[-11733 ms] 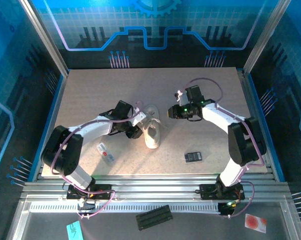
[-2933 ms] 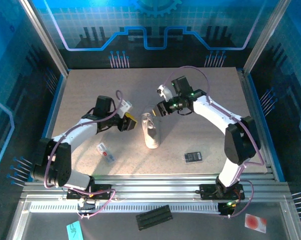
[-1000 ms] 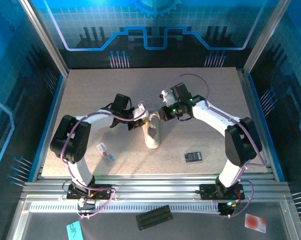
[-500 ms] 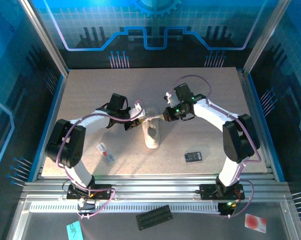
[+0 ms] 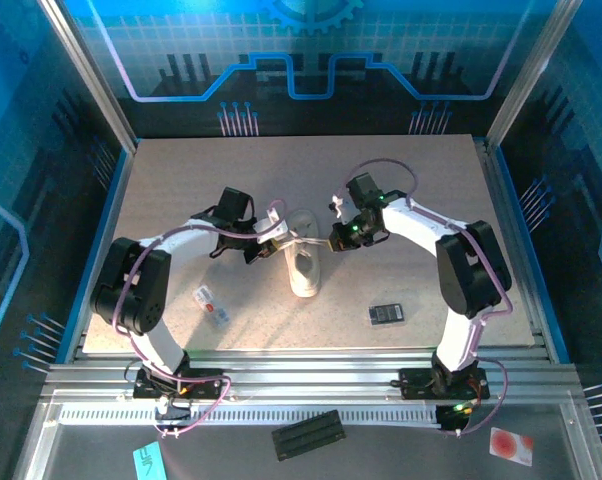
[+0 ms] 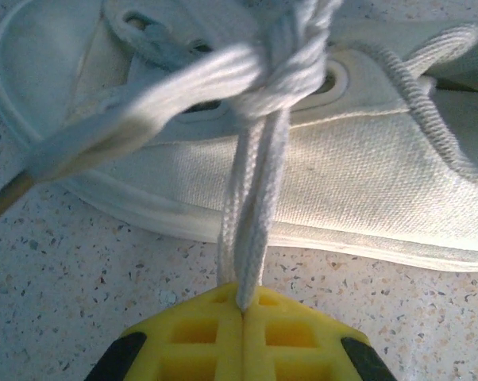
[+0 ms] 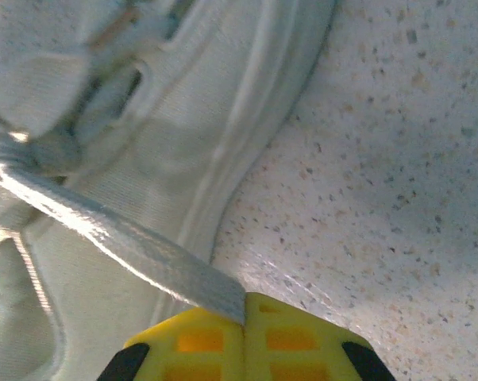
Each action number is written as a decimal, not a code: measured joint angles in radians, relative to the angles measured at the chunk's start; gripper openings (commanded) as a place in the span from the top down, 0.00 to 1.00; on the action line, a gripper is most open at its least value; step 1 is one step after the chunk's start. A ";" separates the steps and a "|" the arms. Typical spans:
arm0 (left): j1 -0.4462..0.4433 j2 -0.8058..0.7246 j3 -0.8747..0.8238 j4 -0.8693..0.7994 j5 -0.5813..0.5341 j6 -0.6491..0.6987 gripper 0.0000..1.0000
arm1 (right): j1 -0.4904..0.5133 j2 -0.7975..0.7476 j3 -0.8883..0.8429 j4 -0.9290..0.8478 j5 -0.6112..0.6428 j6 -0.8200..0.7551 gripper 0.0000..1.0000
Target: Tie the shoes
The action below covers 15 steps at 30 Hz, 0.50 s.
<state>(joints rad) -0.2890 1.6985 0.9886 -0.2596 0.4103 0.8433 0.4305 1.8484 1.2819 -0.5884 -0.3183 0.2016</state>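
Near edge of the speckled beige table [image 5: 421, 180], left of centre: a flat white-and-red packet [image 5: 211, 306]. Its print is too small for you to read.

Near edge, right of centre: a small black rectangular device [image 5: 386, 314], with no legible label.

Centre of the table: the task's piece, a small cream canvas low-top sneaker [image 5: 303, 262]. It rests on its sole with the toe toward the far edge, well apart from both items above. No brand mark shows on it.

Left gripper [image 6: 243, 305], yellow pads, just beside the sneaker's left flank: jaws pressed together on a doubled strand of pale woven lace [image 6: 251, 206].

Right gripper [image 7: 245, 305], at the opposite flank: jaws pinched on a flat run of lace [image 7: 120, 238].

Progress, as you may judge it: a knot [image 6: 291, 63] sits cinched over the top eyelets, and both strands are drawn taut outward. Whether a full bow is formed cannot be told. Final tightening, letting go and a check of the loops look to be what is left.
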 measured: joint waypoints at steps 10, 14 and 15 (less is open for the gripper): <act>-0.002 0.029 0.036 -0.032 -0.037 -0.033 1.00 | -0.006 0.053 0.016 -0.049 0.000 -0.014 1.00; -0.002 0.044 0.043 -0.048 -0.051 -0.034 1.00 | -0.008 0.061 0.020 -0.059 0.003 -0.016 1.00; -0.002 0.045 0.043 -0.051 -0.054 -0.034 1.00 | -0.010 0.063 0.022 -0.059 0.003 -0.016 1.00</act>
<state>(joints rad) -0.2909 1.7432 1.0321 -0.3111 0.3565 0.8093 0.4210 1.9118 1.3041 -0.6476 -0.3153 0.1852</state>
